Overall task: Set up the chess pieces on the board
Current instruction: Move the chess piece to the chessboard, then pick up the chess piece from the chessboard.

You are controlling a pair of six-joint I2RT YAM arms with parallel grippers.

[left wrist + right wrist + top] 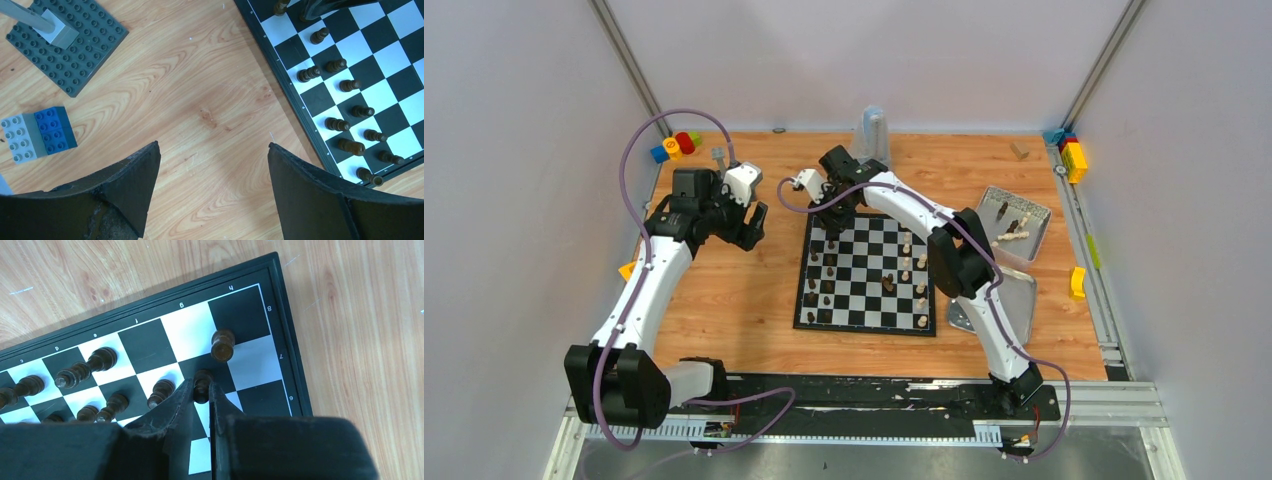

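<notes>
- Placement of one dark brown turned pawn (202,376) appears to be the step in hand. The right gripper (200,387) has its fingers clenched on this pawn over a dark square of the second rank, near the far-left corner of the flat black-and-white checked chessboard (864,329).
- Whether the pawn's base touches the square cannot be told.
- Next move, as judged: seat the pawn upright, release it, and lift straight up. A neighbouring dark pawn (222,345) stands just beside the fingers and could be knocked over.
- Left gripper (214,147): fingers spread wide, grasping nothing, over bare wood to the left of the board.
- Progress: dark pieces (827,300) line the board's left side and pale cream pieces (921,262) its right. The corner squares of the back rank are taken by dark rooks. A few pieces lie in the shiny metal tray (1031,213) at the right.
- Surface: orange-brown wood-grain tabletop (734,300), carrying a dark grey studded baseplate (70,55) and blue and grey toy blocks (37,135).
- Room: plain pale walls (514,150) enclose the table.
</notes>
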